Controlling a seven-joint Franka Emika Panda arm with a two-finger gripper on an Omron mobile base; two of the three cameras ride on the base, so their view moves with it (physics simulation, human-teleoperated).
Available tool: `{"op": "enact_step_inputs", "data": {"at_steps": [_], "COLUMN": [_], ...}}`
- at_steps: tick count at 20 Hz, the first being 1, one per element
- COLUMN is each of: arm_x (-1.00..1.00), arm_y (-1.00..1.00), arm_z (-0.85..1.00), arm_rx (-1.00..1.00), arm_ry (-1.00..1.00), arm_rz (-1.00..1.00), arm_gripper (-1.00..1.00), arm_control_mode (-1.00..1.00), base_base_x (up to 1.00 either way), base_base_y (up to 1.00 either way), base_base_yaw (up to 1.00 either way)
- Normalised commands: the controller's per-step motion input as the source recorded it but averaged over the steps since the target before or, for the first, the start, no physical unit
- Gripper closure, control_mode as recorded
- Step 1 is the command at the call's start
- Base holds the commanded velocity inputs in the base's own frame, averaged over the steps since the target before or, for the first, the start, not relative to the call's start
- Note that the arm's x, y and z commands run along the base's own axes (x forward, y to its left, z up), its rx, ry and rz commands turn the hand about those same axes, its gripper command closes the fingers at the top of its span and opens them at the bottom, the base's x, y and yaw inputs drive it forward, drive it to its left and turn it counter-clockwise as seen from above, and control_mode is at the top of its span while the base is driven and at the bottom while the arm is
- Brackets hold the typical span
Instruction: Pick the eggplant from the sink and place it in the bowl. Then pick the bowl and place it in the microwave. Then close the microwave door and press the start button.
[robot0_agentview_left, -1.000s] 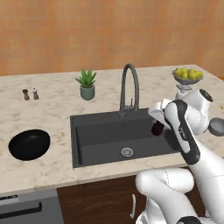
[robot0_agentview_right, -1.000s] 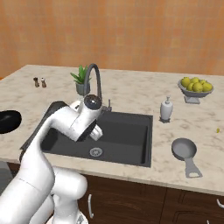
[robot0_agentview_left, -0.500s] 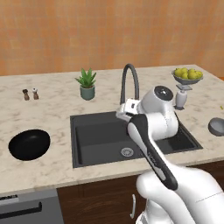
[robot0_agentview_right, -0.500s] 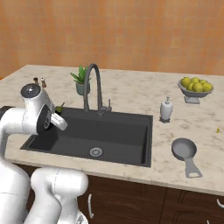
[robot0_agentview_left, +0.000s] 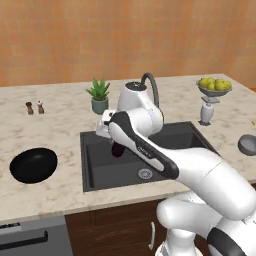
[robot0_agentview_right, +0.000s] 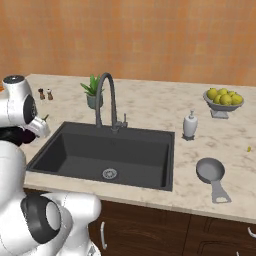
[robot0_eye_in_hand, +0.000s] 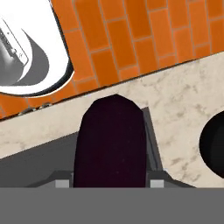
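Purple-black eggplant (robot0_agentview_left: 117, 149): being gripped by the end effector (robot0_agentview_left: 114, 145) above the sink (robot0_agentview_left: 95, 167), at its left edge.
Bowl (robot0_agentview_left: 33, 164): being left unobstructed on the bench (robot0_agentview_left: 60, 187).

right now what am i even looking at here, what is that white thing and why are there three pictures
The white thing is a robot arm on a base that can drive, in a computer-drawn kitchen. Two pictures come from cameras on the base, behind the arm to its left and right. The third comes from a camera on the hand, looking along its pincer.

The pincer is closed on a dark purple eggplant, held above the left part of the dark sink. On the counter left of the sink lies a black bowl. Also there: a potted plant, two small shakers, a faucet, a soap bottle, a stemmed bowl of yellow fruit and a small grey pan.
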Motion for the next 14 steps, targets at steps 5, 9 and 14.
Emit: {"op": "enact_step_inputs", "data": {"at_steps": [5, 9, 14], "arm_x": [0.37, 0.27, 0.35], "arm_y": [0.90, 0.76, 0.92], "arm_z": [-0.43, -0.36, -0.12], "arm_rx": [0.00, 0.02, -0.01], "arm_ry": [0.02, 0.00, 0.03], "arm_rz": [0.01, 0.00, 0.00], "arm_gripper": [1.00, 1.00, 1.00], "arm_control_mode": [-1.00, -1.00, -1.00], "base_base_x": [0.00, 0.00, 0.00], "base_base_y": [0.00, 0.00, 0.00], "base_base_yaw": [0.00, 0.00, 0.00]}}
